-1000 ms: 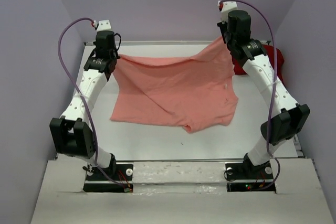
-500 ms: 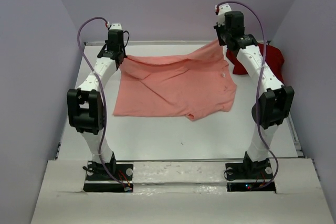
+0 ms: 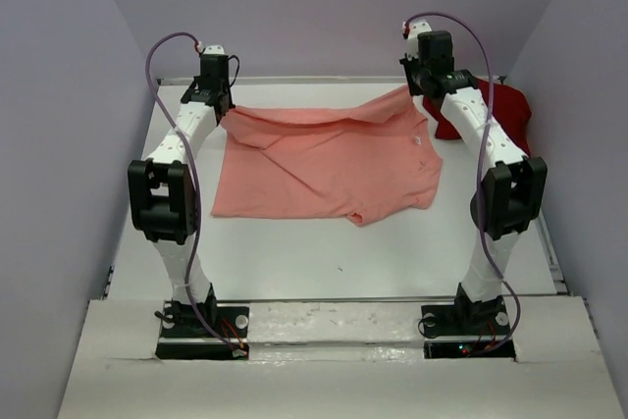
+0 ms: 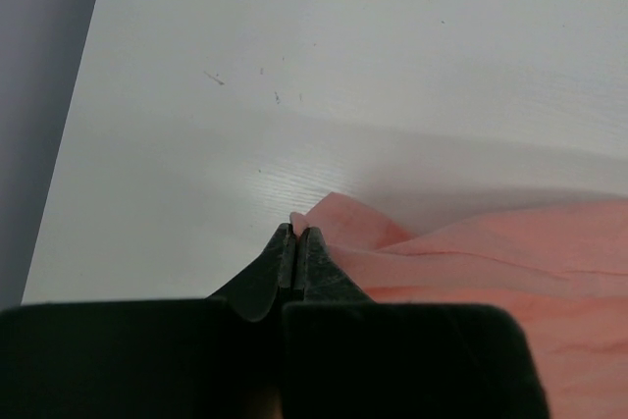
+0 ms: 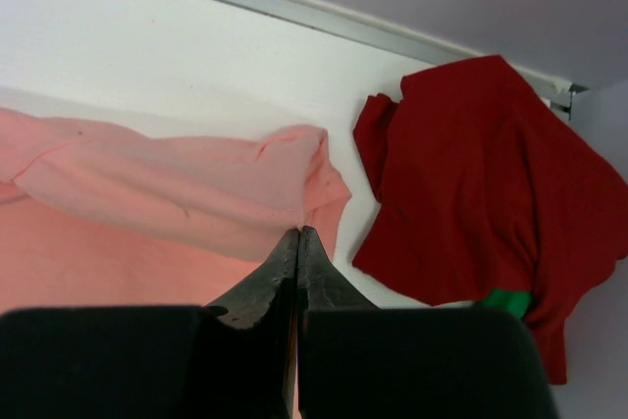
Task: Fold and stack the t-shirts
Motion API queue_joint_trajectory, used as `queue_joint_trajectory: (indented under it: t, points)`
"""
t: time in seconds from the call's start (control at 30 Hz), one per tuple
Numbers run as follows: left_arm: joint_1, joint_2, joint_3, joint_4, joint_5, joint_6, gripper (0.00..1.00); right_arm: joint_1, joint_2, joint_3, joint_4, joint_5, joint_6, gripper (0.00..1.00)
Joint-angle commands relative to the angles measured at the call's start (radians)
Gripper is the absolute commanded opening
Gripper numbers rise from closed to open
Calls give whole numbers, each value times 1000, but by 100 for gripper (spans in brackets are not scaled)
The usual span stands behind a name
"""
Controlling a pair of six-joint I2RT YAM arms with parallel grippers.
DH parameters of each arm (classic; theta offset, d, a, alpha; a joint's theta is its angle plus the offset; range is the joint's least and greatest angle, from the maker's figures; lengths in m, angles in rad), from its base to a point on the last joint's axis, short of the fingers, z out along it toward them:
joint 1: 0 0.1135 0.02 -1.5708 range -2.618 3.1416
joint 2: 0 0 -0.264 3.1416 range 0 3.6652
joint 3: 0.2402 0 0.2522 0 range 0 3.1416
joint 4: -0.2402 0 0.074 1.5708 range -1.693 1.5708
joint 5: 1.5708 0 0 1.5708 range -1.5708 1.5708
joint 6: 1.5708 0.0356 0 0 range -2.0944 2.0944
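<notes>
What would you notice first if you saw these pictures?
First, the big salmon-pink t-shirt spread across the middle of the white table. Its two far corners are pinched and lifted by the left gripper and the right gripper. Next comes the dark red t-shirt, crumpled in the far right corner with a bit of bright green cloth peeking out beneath it.

The left arm [image 3: 183, 142] and right arm [image 3: 485, 132] share white shells dotted with small dark marks; black blocky housings [image 3: 157, 201] sit at the elbows and wrists; a purple cable [image 3: 149, 71] loops beside each arm down to a black base [image 3: 201, 326]; the jaws are matte black, tapering to thin tips.
</notes>
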Motion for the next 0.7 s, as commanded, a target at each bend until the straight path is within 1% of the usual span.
queue_joint_trajectory:
  t: [0.0,0.17,0.53,0.67]
  points:
    - [-11,15,43,-45,-5,-20,0,-6,-39,-42,33,4,36,0]
    - [-30,21,40,-39,-13,-39,0,-6,-42,-95,48,8,54,0]
    - [-30,53,26,-35,3,-63,0,-38,-50,-204,100,7,74,0]
    - [-28,65,32,-44,-6,-62,0,-49,-52,-220,114,2,82,0]
